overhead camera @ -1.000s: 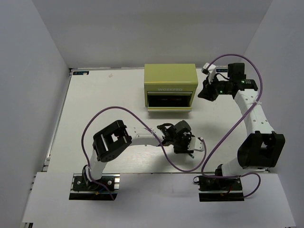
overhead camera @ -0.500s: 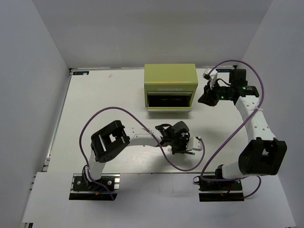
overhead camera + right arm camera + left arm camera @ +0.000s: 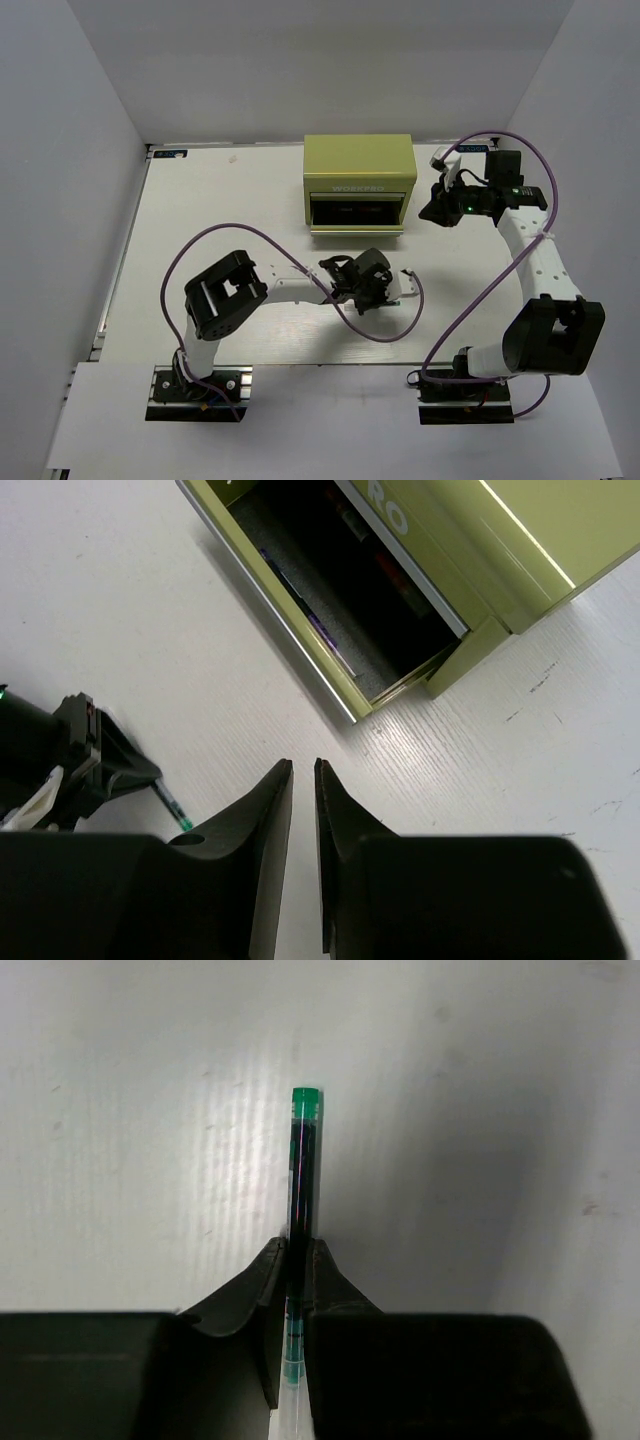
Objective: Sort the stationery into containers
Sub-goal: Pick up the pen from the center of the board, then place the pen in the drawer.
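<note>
**Left gripper** [image 3: 297, 1252] — jaws closed on the dark green pen [image 3: 303, 1160]. It is pinched low on its barrel, and the bright green cap points away from the fingers [image 3: 250, 1282]. Whether the pen is clear of the table [image 3: 200, 220] is hard to tell; it lies over bare white surface near the middle, just near of the chest.

**Right gripper** [image 3: 303, 770] — jaws parted only by a narrow slit, nothing between them. It hangs off the right front corner of the yellow-green tool chest [image 3: 520, 540].

**Surroundings** — the chest sits at the far centre of the table, and its lower drawer [image 3: 270, 602] is pulled out toward the near side. Slim dark items, one seemingly red, lie inside. A purple cable [image 3: 400, 325] loops beside the left wrist.

**Room** — open table lies left, right and near of the pen. The drawer lip is the closest edge on the far side, and pale walls close in the left, right and far sides.

**Change** — a second ago the left jaws stood wider, nearer and further right. They have since shut and shifted toward the chest. The right arm has drifted slightly toward the near side.
</note>
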Controlling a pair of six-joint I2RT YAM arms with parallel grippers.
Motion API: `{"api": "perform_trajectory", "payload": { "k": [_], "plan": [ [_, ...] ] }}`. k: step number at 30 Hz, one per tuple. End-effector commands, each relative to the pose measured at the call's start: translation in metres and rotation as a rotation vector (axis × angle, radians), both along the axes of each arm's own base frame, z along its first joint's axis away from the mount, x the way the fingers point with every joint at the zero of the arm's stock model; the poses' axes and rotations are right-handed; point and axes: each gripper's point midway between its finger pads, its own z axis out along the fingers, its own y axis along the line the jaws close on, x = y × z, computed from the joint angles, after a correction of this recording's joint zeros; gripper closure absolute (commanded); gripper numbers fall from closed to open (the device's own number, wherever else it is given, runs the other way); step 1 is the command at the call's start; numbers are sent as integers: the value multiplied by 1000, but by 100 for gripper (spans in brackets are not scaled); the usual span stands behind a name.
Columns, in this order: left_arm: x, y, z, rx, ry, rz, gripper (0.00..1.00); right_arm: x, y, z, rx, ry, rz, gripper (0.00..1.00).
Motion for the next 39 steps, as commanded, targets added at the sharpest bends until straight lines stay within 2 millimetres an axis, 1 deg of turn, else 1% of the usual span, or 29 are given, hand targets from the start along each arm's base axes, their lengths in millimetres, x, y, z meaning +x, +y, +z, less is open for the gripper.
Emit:
{"api": "perform_trajectory", "payload": {
  "k": [1, 3, 4, 6, 7, 8, 11, 13, 14, 15, 16, 17, 18, 19, 20, 22, 23, 24, 26, 27, 28, 29, 30, 31, 33, 34, 36, 37, 39],
  "plan": [
    [27, 12, 31, -26, -94, 105, 100, 1, -1, 12, 8, -57, -4, 79],
    [44, 24, 39, -34, -141, 167, 100, 2, -2, 13, 8, -65, -8, 79],
    [50, 19, 50, -67, -169, 181, 100, 2, -2, 12, 9, -57, -10, 79],
    [70, 27, 61, -83, -227, 236, 100, 2, -2, 13, 8, -63, -12, 79],
    [74, 26, 70, -102, -255, 240, 100, 2, -3, 12, 8, -60, -12, 79],
    [86, 29, 81, -110, -293, 261, 100, 2, -3, 13, 4, -65, -13, 79],
    [114, 26, 110, -169, -366, 290, 100, 2, -3, 9, 1, -65, -10, 79],
    [128, 24, 126, -200, -407, 306, 100, 2, -3, 8, -1, -66, -9, 79],
    [136, 21, 130, -202, -424, 306, 100, 2, -4, 8, -6, -73, -8, 79],
    [145, 24, 133, -201, -436, 317, 100, 2, -4, 9, -8, -77, -8, 79],
    [149, 22, 134, -200, -444, 327, 100, 1, -5, 9, -11, -82, -9, 79],
    [161, 22, 144, -212, -465, 338, 100, 1, -5, 7, -14, -76, -9, 79],
    [171, 25, 141, -201, -471, 349, 100, 1, -6, 7, -22, -86, -9, 79],
    [176, 23, 144, -215, -473, 351, 100, 1, -7, 8, -28, -94, -7, 79],
    [183, 23, 155, -236, -487, 363, 100, 0, -7, 5, -32, -94, -7, 79],
    [199, 25, 149, -218, -505, 370, 100, 0, -9, 4, -46, -106, -10, 78],
    [206, 25, 155, -225, -512, 381, 100, -1, -9, 2, -48, -101, -12, 78],
    [209, 22, 156, -222, -523, 373, 100, -1, -10, 2, -50, -104, -12, 78],
    [226, 26, 150, -187, -538, 375, 100, -1, -10, 2, -56, -110, -13, 76],
    [227, 26, 145, -169, -536, 367, 100, -1, -11, 0, -59, -108, -14, 76],
    [235, 28, 138, -146, -539, 367, 100, -1, -11, 0, -59, -113, -12, 76],
    [236, 30, 130, -118, -539, 362, 100, -1, -12, -1, -64, -115, -16, 76],
    [238, 28, 131, -121, -541, 363, 100, -2, -11, 0, -64, -120, -14, 75],
    [243, 34, 131, -111, -552, 373, 100, -2, -12, -1, -71, -123, -13, 75],
    [244, 36, 117, -74, -549, 371, 100, -3, -13, -2, -77, -125, -14, 75],
    [249, 39, 121, -79, -554, 382, 98, -2, -13, -2, -82, -132, -13, 75],
    [254, 43, 120, -64, -572, 410, 93, -2, -13, -4, -84, -125, -12, 73],
    [256, 43, 123, -66, -590, 416, 85, -2, -13, -4, -81, -125, -11, 73],
    [260, 45, 126, -67, -606, 435, 75, -2, -12, -5, -78, -120, -7, 72]
  ]
}}
